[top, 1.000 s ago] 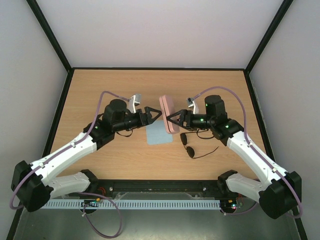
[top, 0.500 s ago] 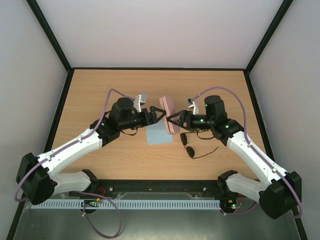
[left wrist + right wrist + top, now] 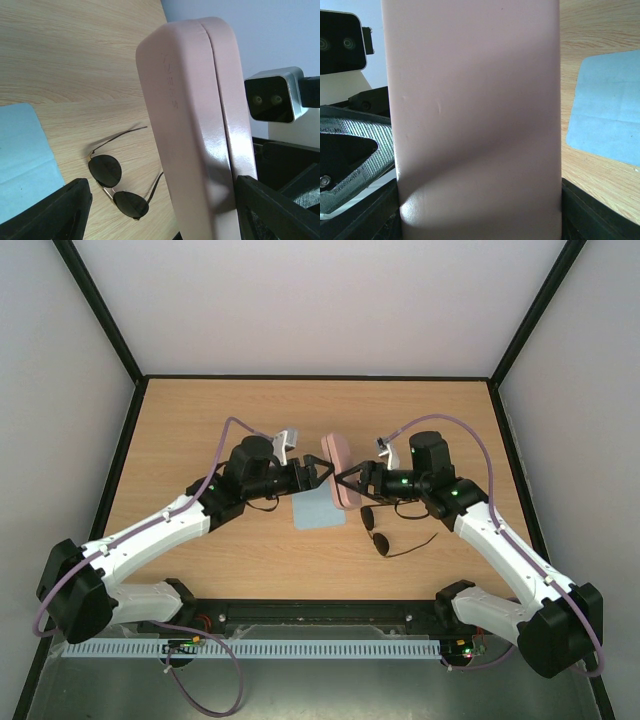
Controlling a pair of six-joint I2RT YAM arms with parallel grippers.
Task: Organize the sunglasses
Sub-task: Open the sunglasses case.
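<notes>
The sunglasses (image 3: pixel 376 530) lie unfolded on the table, dark lenses down, just right of the cloth; the left wrist view shows them (image 3: pixel 117 185) beyond the case. A pink case (image 3: pixel 338 472) is held off the table, closed, its seam showing along the case (image 3: pixel 195 125). My right gripper (image 3: pixel 350 480) is shut on it from the right, and the case (image 3: pixel 475 125) fills the gap between its fingers (image 3: pixel 480 210). My left gripper (image 3: pixel 322 472) faces it from the left and is open. Its jaws (image 3: pixel 162 200) straddle the case end; one finger is beside the case, the other well apart.
A light blue cloth (image 3: pixel 318 510) lies flat under and left of the case, also seen as the cloth (image 3: pixel 25 160) and the cloth (image 3: pixel 607 110). Black frame rails border the wooden table (image 3: pixel 200 430). The left wrist camera (image 3: pixel 340 40) sits close behind the case.
My left arm has moved right toward the case, bringing its open fingers up to the case's end. The right arm, case and sunglasses have stayed still.
</notes>
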